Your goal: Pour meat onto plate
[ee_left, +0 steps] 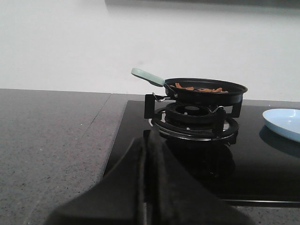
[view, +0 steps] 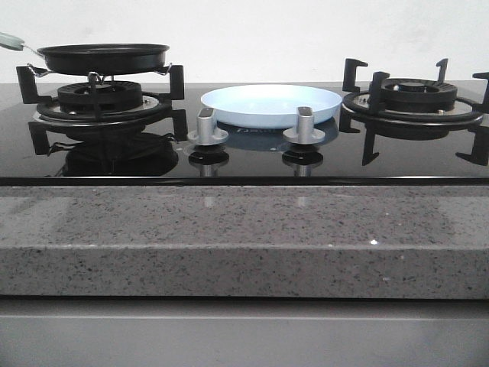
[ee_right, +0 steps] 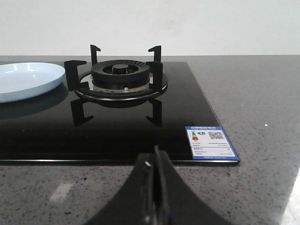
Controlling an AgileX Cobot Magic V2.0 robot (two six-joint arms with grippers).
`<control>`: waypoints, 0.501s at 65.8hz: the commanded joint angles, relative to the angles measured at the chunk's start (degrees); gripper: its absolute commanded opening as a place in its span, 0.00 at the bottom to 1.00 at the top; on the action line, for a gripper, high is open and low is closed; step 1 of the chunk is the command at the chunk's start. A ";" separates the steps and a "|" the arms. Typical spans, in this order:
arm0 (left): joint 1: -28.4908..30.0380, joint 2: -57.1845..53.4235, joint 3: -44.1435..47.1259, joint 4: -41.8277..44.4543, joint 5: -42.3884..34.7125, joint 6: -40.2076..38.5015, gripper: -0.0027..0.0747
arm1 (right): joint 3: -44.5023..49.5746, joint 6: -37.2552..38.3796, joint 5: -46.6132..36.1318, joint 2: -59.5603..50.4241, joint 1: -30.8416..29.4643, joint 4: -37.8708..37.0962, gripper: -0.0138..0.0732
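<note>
Fingers, left (ee_left: 145, 187): seen pressed together with no gap, nothing held; kept low over the near counter (ee_left: 51, 140), pointed toward the left burner (ee_left: 193, 119).
Fingers, right (ee_right: 153, 187): likewise closed on nothing, held low at the near edge of the hob, facing the bare right burner (ee_right: 119, 77).
Progress: judged not begun; no grasp has been made and nothing has been poured.
Plate (view: 270, 105): set between the two burners, behind the two knobs (view: 208, 126), its pale blue surface bare.
Frying pan (ee_left: 204, 90): resting level on the far left burner, handle (ee_left: 147, 76) pointing left.
Meat (ee_left: 199, 88): lying inside the pan as reddish-brown pieces.
Remaining: handle to be gripped, pan carried right, tipped over the plate.
</note>
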 commanded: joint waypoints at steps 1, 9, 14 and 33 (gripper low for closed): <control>-0.39 -0.97 0.29 -0.13 -5.36 -0.73 0.01 | -0.31 -0.25 -5.01 -0.91 -0.39 0.04 0.08; -0.39 -0.97 -1.60 -0.87 -5.41 -0.73 0.01 | -0.98 -0.25 -5.61 -0.91 -0.39 0.04 0.08; -0.39 -0.89 -4.71 -1.42 -4.19 -0.73 0.01 | -3.26 -0.25 -4.33 -0.91 -0.39 0.04 0.08; -0.39 3.12 -21.75 -1.42 6.78 -0.73 0.01 | -19.08 -0.25 6.15 0.60 -0.39 -0.57 0.08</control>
